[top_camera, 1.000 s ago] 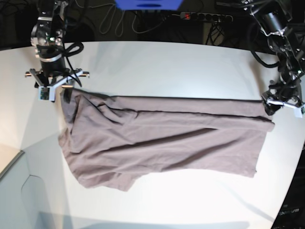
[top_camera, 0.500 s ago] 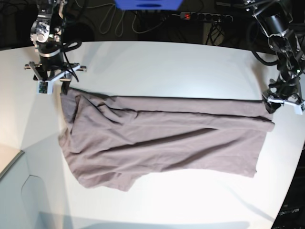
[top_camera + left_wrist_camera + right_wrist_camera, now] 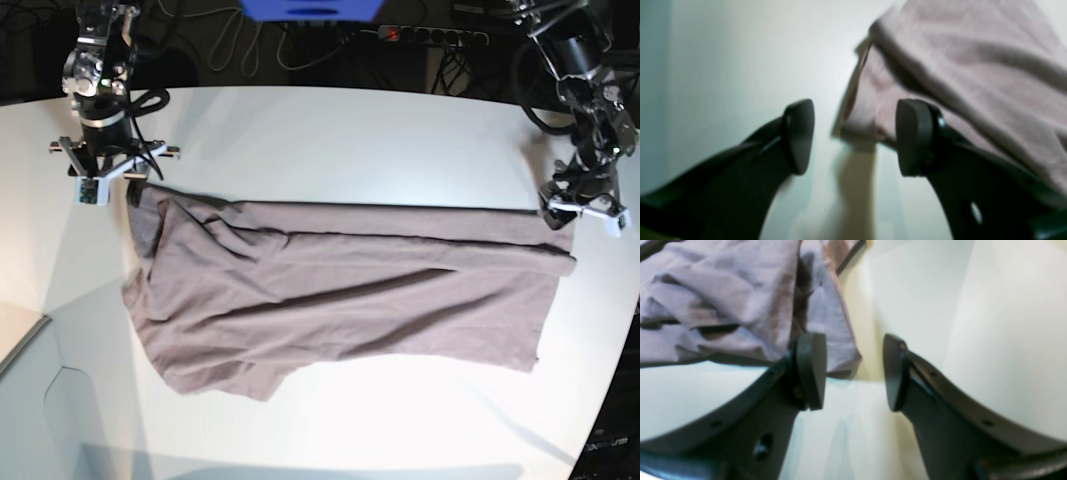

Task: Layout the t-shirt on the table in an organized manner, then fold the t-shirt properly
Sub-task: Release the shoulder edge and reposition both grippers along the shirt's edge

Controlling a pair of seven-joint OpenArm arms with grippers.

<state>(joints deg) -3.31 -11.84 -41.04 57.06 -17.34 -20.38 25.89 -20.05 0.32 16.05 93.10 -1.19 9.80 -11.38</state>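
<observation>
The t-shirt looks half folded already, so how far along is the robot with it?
Looks done: the t-shirt lies on the table as a long band, seemingly doubled over lengthwise, though rumpled. In hand: nothing. The left tool and right tool both stand open by the band's far corners, gripping no cloth. Left: smoothing the creases and folding the band shorter.
</observation>
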